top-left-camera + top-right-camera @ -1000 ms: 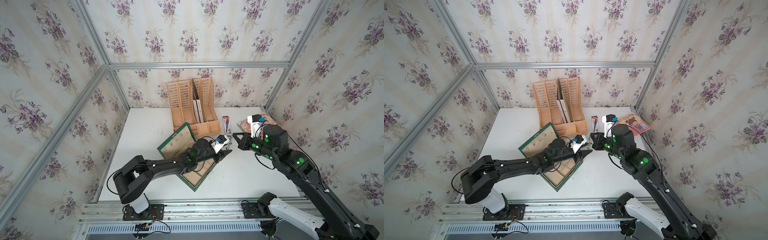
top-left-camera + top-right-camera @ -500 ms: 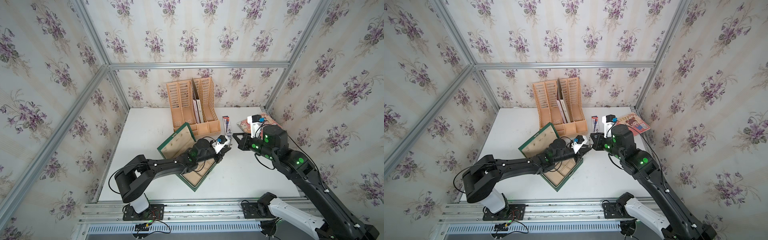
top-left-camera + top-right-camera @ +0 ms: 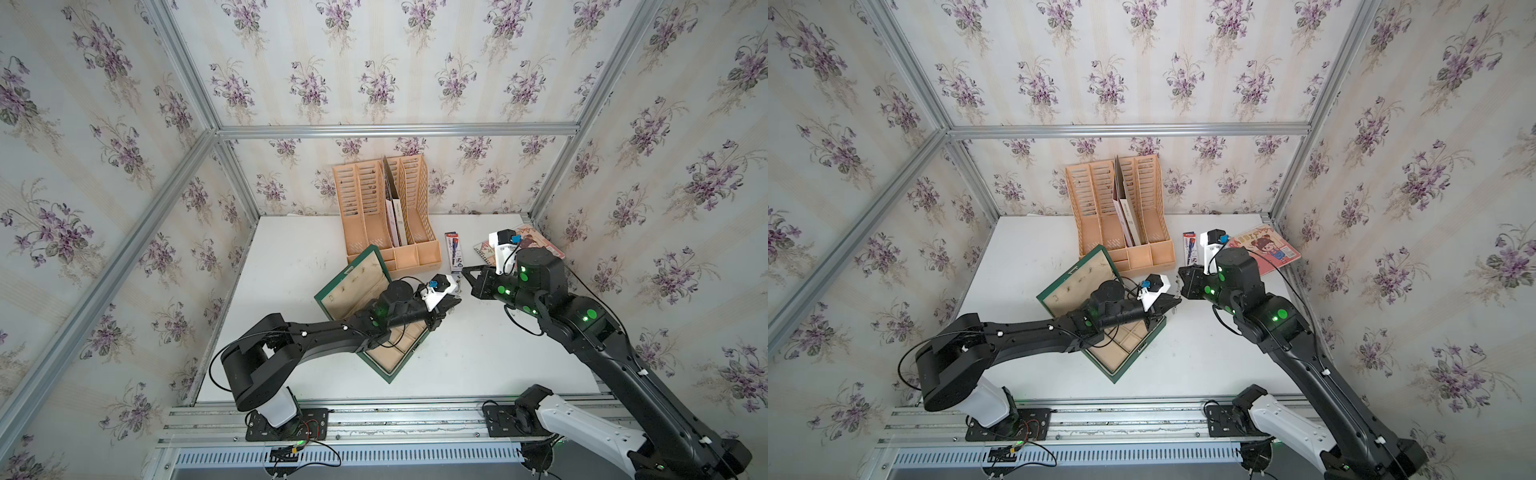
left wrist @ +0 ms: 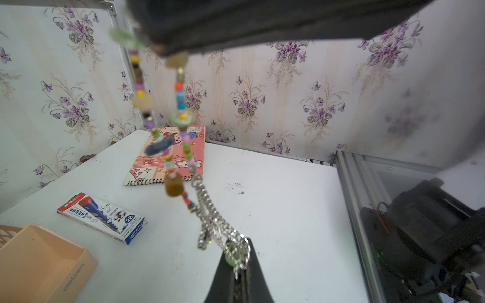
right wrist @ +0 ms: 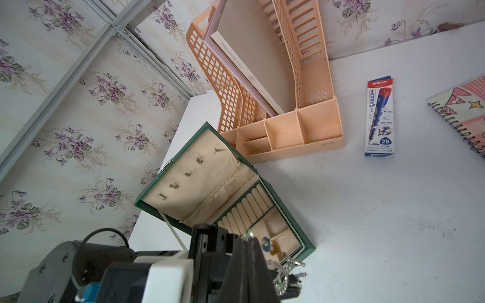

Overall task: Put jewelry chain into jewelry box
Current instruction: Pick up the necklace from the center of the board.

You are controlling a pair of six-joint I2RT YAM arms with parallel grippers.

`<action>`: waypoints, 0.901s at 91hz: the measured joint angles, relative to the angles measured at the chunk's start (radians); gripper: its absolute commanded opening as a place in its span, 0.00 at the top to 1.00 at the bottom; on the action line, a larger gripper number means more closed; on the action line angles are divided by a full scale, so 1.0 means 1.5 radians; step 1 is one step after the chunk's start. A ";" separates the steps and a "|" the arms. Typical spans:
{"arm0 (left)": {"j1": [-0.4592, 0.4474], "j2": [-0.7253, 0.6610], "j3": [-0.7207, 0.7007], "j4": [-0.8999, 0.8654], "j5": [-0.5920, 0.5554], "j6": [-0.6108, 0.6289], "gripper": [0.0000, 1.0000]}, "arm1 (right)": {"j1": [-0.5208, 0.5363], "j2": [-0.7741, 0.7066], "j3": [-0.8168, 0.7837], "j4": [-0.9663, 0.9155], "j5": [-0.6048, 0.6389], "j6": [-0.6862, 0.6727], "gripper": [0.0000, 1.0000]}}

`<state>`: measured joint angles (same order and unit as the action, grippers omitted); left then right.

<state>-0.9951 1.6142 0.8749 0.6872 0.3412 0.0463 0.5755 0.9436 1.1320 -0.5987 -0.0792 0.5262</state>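
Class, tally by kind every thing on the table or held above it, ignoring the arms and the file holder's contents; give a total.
Jewelry box: 1
File holder: 1
Pencil box: 1
Notebook: 1
Chain: 1
Total: 5

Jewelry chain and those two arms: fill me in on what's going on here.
The jewelry chain is up in the air, held at both ends. It hangs from the right hand, which is shut on its beaded end. The left hand is shut on the silvery link end. The jewelry box lies open on the table close by. The chain is not yet in it.
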 measured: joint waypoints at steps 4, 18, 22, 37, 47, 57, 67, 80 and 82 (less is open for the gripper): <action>0.000 -0.009 -0.009 0.001 0.008 0.000 1.00 | 0.000 0.003 -0.005 0.002 -0.003 0.005 1.00; 0.000 -0.055 -0.019 -0.030 0.025 0.005 1.00 | 0.000 0.003 -0.028 0.027 -0.020 0.018 0.95; 0.000 -0.072 -0.019 -0.047 0.025 0.012 1.00 | 0.000 0.001 -0.037 0.036 -0.030 0.022 0.88; 0.000 -0.136 -0.006 -0.135 0.023 0.035 1.00 | 0.000 -0.008 -0.064 0.063 -0.066 0.034 0.56; 0.000 -0.168 0.017 -0.193 0.019 0.045 1.00 | 0.000 -0.017 -0.068 0.076 -0.079 0.037 0.45; 0.000 -0.192 0.037 -0.259 0.016 0.053 1.00 | 0.000 -0.049 -0.085 0.095 -0.079 0.039 0.38; 0.000 -0.218 0.054 -0.325 0.005 0.055 1.00 | 0.000 -0.114 -0.144 0.146 -0.067 0.038 0.37; 0.000 -0.253 0.075 -0.397 -0.003 0.055 1.00 | 0.000 -0.239 -0.285 0.243 -0.057 0.027 0.39; 0.000 -0.257 0.079 -0.409 -0.003 0.055 1.00 | 0.000 -0.259 -0.305 0.258 -0.057 0.022 0.39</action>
<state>-0.9951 1.2293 0.9932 0.0734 0.3363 0.1284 0.5755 0.5552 0.6743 -0.2111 -0.1650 0.5594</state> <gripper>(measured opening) 0.078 0.615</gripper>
